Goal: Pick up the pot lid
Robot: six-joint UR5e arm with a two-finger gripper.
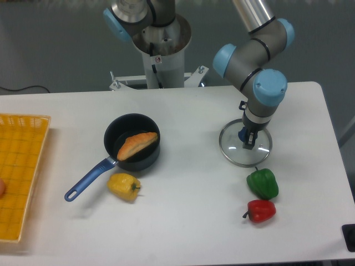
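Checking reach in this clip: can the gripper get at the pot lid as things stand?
Probably yes. The gripper is down over the middle of the pot lid, with nothing lying on it. The green pepper sits beside its near rim, clear of the gripper. Jaw closure cannot be told.

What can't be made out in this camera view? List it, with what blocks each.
1. Camera view: the centre of the pot lid, covered by the gripper; whether the jaws grip anything cannot be told.
2. Camera view: an orange thing in the yellow basket, cut off by the left edge.
3. Camera view: a dark object at lower right, cut off by the frame corner.
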